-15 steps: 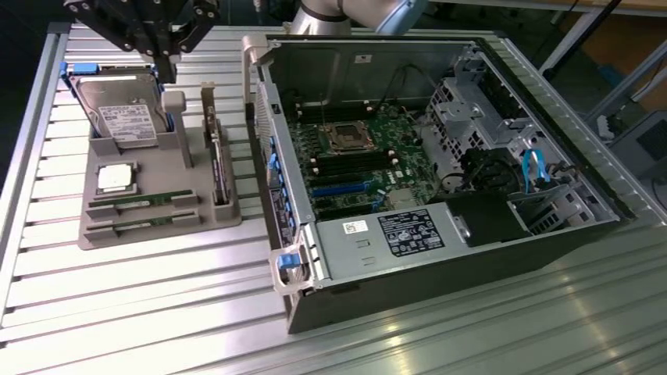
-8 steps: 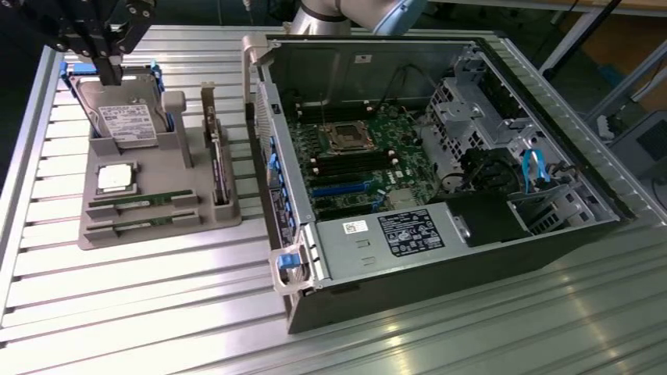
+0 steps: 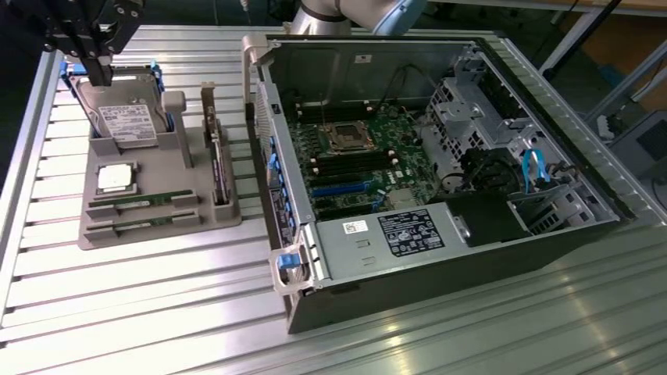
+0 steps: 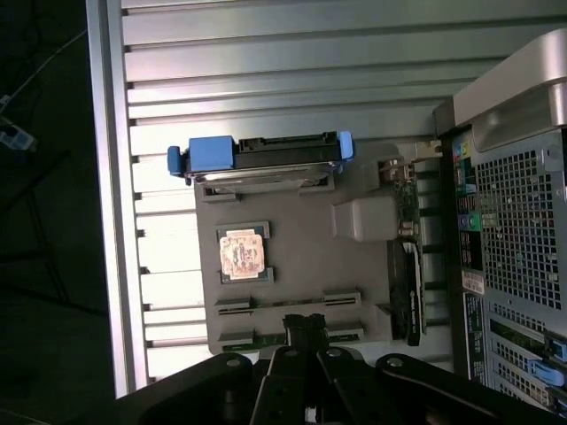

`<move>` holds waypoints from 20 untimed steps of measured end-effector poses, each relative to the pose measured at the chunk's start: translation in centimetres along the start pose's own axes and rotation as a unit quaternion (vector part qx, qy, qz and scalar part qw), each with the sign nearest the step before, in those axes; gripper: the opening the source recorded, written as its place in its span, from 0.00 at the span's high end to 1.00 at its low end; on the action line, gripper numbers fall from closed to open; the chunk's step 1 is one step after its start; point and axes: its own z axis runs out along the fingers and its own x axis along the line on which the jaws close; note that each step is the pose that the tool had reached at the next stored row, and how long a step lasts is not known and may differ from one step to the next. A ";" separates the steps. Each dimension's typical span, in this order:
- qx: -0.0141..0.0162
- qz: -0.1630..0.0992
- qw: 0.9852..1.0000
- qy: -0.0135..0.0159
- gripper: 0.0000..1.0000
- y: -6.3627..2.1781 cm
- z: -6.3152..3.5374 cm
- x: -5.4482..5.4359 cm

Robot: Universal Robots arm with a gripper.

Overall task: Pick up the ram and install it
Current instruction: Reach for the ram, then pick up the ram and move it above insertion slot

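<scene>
Gripper (image 3: 99, 76), closed, hangs above grey tray (image 3: 172, 234) holding ram (image 3: 140, 201).

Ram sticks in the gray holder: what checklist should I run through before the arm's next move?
1. Ram sticks seated in the gray holder: ok, two lie in its slots.
2. Gripper empty: ok, it holds nothing.
3. Gripper open for a grasp: not ok, it is shut.
4. Gripper down at the ram: not ok, it hangs well above the holder, touching nothing.
5. Computer case open, motherboard exposed: ok.
6. Memory slots free, latches open: cannot tell.
</scene>
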 end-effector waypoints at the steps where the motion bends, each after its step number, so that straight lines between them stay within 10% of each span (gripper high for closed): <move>1: 0.000 0.000 1.000 0.000 0.90 -0.01 0.00 0.0; 20: 0.000 0.000 1.000 0.000 0.90 -1.80 -0.08 -0.1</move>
